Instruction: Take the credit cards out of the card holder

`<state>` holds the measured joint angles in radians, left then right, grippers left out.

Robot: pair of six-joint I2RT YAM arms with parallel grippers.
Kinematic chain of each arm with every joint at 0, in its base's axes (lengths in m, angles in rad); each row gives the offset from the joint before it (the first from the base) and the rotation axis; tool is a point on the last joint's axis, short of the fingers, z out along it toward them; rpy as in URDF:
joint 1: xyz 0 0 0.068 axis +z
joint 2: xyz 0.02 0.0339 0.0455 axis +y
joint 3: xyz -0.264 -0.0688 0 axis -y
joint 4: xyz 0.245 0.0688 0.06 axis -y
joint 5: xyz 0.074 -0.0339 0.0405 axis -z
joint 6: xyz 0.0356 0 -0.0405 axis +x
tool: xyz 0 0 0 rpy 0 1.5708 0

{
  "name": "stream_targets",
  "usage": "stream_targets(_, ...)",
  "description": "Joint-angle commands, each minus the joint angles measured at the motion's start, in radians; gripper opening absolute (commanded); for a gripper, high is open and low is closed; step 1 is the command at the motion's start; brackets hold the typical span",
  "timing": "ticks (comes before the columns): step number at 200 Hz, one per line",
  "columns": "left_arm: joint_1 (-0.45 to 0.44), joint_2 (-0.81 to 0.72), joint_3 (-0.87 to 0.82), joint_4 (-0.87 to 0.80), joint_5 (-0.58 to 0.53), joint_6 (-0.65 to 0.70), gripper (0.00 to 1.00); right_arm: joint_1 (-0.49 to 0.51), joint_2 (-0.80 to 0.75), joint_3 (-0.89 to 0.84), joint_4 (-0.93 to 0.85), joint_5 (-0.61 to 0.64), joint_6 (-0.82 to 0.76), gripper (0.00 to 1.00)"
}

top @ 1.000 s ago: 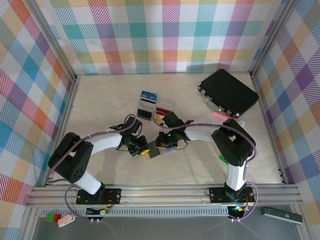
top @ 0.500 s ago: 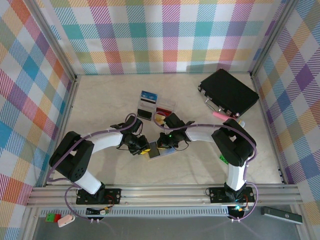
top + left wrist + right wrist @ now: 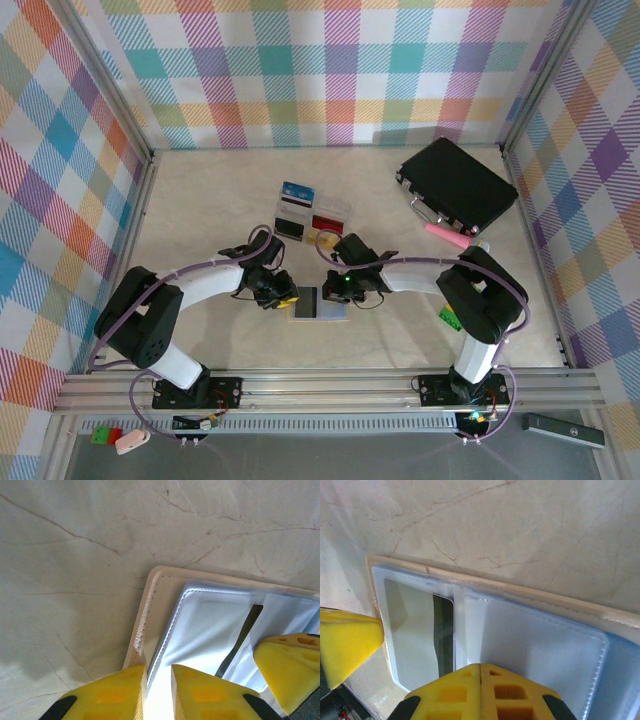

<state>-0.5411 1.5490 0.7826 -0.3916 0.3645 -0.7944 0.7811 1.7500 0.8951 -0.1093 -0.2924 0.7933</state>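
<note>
Laid flat since a second ago: the soft pale blue-lavender bifold card holder (image 3: 322,304) is no longer tilted between the arms and lies open near the middle of the marble-look worktop (image 3: 200,210), toward its near edge.

The right tool (image 3: 338,292) has pinched fully closed, empty, its tips at the holder. The left tool (image 3: 287,297) shows a narrow slit at the holder's left edge, and I cannot tell whether it nips that edge. The task looks barely begun: the white card with a dark stripe (image 3: 442,635) sits inside its clear pocket (the gold one I cannot place). The clear compartmented tray (image 3: 345,208) and the large black case (image 3: 458,183) lie well apart toward the far edge, so nothing blocks the holder.
</note>
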Motion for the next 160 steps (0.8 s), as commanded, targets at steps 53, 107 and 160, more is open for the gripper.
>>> stream_targets(53, -0.008, -0.023, 0.018, -0.003, 0.049, 0.014, 0.18, 0.02, 0.032, 0.027, 0.087, -0.123, 0.03, 0.15)
stream_targets(107, -0.008, -0.066, 0.018, -0.056, -0.024, 0.01, 0.17, 0.023, 0.063, 0.036, 0.028, -0.057, 0.052, 0.17)
stream_targets(160, -0.008, -0.034, 0.023, -0.004, 0.042, 0.012, 0.17, 0.023, 0.064, 0.035, 0.021, -0.043, 0.059, 0.19)
